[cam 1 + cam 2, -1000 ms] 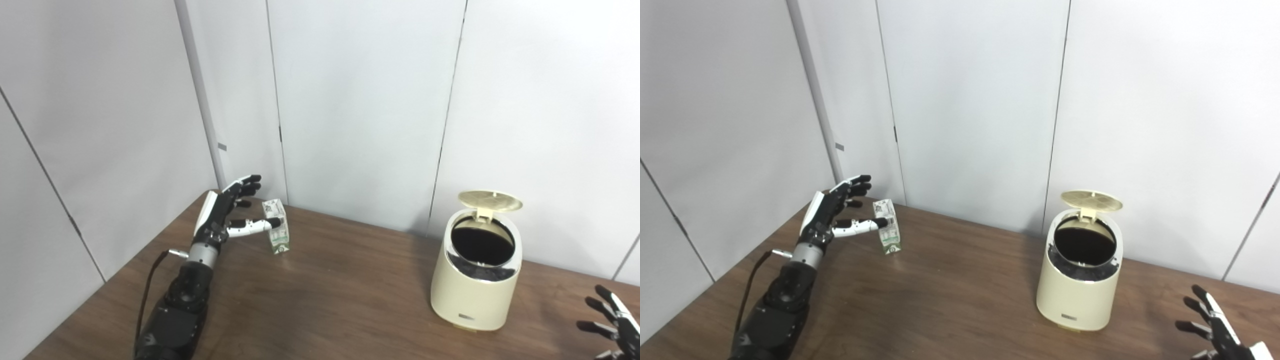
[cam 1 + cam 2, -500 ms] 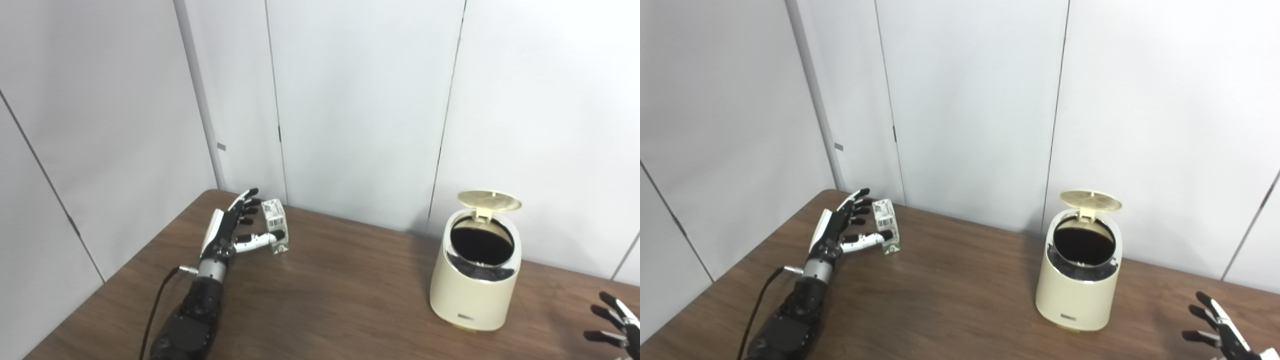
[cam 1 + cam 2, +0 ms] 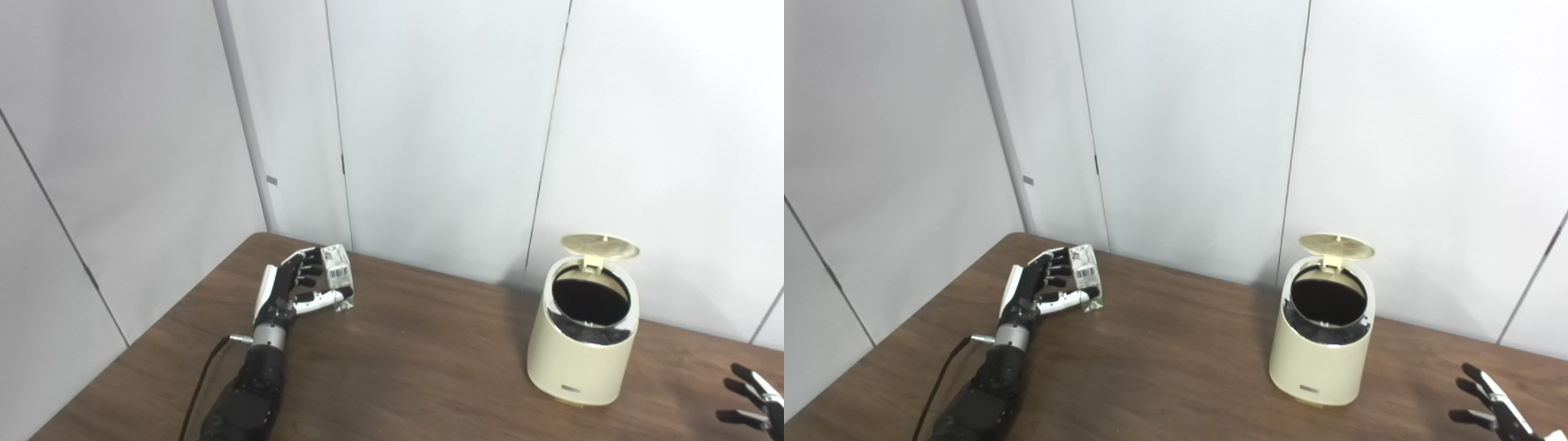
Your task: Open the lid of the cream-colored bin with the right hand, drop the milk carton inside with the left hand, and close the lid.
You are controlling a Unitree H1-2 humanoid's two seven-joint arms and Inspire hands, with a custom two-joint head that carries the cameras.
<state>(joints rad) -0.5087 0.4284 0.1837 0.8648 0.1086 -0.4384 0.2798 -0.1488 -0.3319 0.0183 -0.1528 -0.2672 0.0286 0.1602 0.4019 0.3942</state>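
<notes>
Left eye view shows the left hand (image 3: 288, 293) at the far left of the brown table (image 3: 416, 367), fingertips at the left side of the milk carton (image 3: 338, 274) and thumb laid across its front low down. Only a band of the carton's lower half is hidden behind that thumb; its base shows below and sits on the wood. It leans a little, with a barcode face showing. Well apart to the right stands the cream-colored bin (image 3: 582, 355), its round lid (image 3: 600, 245) tipped up at the back, its inside dark and hard to make out. At the bottom right corner the right hand (image 3: 1488, 410) is cut off by the frame; only dark fingers show, spread apart and holding nothing.
</notes>
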